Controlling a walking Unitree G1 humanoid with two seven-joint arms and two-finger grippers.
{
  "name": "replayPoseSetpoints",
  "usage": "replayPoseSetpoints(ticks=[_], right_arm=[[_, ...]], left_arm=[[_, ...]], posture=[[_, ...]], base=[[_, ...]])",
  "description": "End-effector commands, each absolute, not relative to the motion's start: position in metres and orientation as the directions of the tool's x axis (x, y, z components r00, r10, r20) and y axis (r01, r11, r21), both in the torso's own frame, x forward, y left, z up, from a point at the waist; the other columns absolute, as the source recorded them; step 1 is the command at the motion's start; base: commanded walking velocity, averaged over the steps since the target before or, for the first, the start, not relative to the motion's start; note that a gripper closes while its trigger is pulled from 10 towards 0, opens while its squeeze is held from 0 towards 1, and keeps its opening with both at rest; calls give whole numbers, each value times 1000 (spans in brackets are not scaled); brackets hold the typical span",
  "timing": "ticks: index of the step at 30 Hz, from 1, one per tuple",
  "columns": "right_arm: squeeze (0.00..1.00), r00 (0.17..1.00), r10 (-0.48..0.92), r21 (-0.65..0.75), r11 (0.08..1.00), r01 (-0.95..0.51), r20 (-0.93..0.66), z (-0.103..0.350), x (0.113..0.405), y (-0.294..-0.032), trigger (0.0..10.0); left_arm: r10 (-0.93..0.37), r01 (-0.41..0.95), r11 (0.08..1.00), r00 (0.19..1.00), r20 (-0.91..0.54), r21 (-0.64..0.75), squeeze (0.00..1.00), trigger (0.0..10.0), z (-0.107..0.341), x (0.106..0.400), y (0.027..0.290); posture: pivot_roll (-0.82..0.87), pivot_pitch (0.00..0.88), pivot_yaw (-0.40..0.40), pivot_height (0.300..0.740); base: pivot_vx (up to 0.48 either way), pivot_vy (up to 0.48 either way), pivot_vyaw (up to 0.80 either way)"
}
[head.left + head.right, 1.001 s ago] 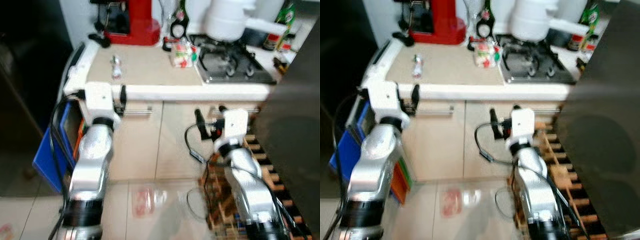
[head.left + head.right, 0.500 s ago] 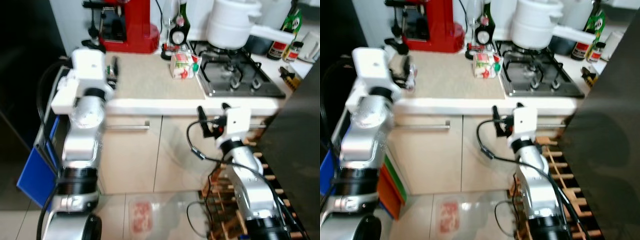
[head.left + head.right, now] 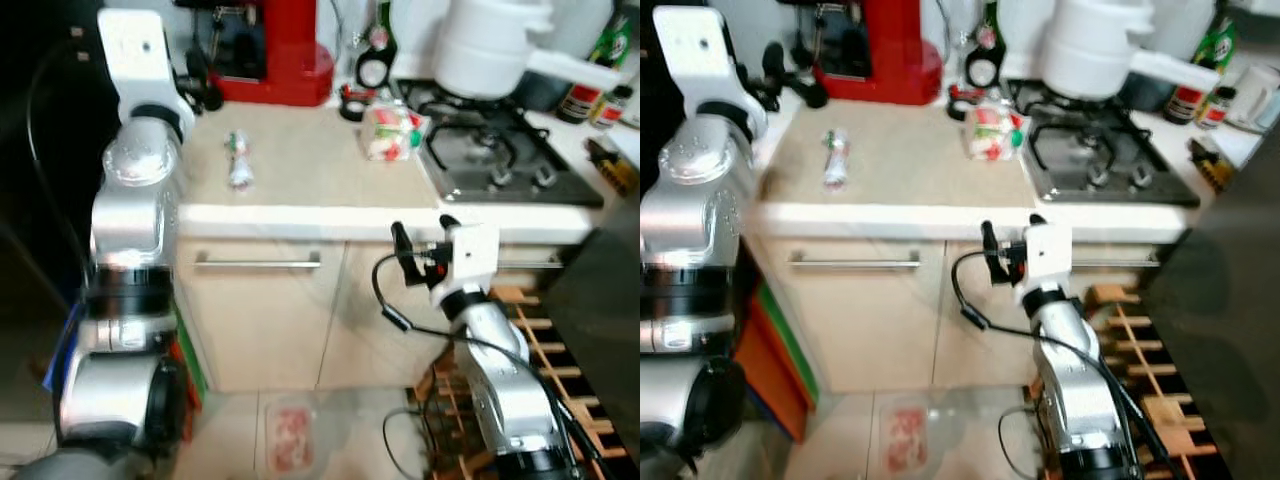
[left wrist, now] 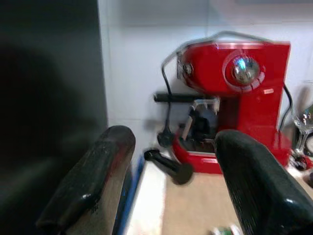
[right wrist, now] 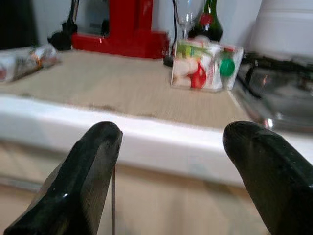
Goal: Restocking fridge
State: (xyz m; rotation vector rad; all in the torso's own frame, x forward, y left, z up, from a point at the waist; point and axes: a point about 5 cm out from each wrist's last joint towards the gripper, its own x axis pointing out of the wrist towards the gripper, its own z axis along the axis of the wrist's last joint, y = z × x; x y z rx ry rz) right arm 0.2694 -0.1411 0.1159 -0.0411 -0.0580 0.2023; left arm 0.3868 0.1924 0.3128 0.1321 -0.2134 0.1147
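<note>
Task items on counter (image 3: pixel 300 170): wrapped roll (image 3: pixel 238 160) lying flat at about 9 o'clock of the counter's middle; printed carton (image 3: pixel 393 132) with a green cap at about 1 o'clock, just beside the hob (image 3: pixel 500 160). Neither is held. Fridge not identifiable; a dark mass stands at 9 o'clock.

Left gripper (image 4: pixel 166 183): fingers apart, empty, raised at 10–11 o'clock, aimed toward the red coffee machine (image 4: pixel 234 98). Judged a lifted reach, not a carry pose.

Right gripper (image 5: pixel 171 171): fingers apart, empty, below the counter edge at 5 o'clock, facing the carton. Judged staged for a pick; no contact yet.

White pot (image 3: pixel 495 50) sits on the hob.
</note>
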Motion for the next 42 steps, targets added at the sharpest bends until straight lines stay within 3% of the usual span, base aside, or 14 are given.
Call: replayPoseSetpoints(ticks=[1, 2, 7, 13, 17, 25, 42], right_arm=[[282, 980, 187, -52, 982, -184, 62, 122, 267, -147, 10000], [282, 981, 187, -50, 982, -184, 57, 122, 264, -147, 10000], [282, 983, 180, -39, 983, -179, 40, 119, 257, -145, 10000], [282, 986, 168, -2, 986, -168, 20, 114, 249, -136, 10000], [282, 988, 154, 23, 988, -154, 3, 111, 240, -130, 10000], [282, 991, 134, 20, 991, -133, -21, 110, 230, -136, 10000], [278, 986, 158, 18, 987, -158, -47, 107, 229, -132, 10000]], left_arm=[[1, -20, 989, 992, 124, 146, 0, 10000, 305, 397, 176], [-60, 55, 990, 998, 35, 129, 0, 10000, 295, 403, 172], [-146, 154, 987, 981, -130, 50, 0, 10000, 279, 411, 168], [-133, 132, 991, 970, -201, -20, 0, 10000, 274, 419, 172], [-115, 116, 993, 968, -222, -10, 0, 10000, 271, 421, 174], [-104, 110, 994, 960, -262, 11, 0, 10000, 262, 423, 173], [-150, 167, 986, 937, -315, 27, 0, 10000, 258, 423, 173]], posture=[[1, 0, -33, 740], [0, 0, -25, 740], [4, 13, 9, 740], [21, 52, 52, 740], [7, 73, 81, 740], [-16, 87, 61, 740], [6, 59, 69, 740]], base=[[0, 0, 0], [0, 0, 0], [0, 0, 0], [0, 0, 0], [0, 0, 0], [0, 0, 0], [0, 0, 0]])
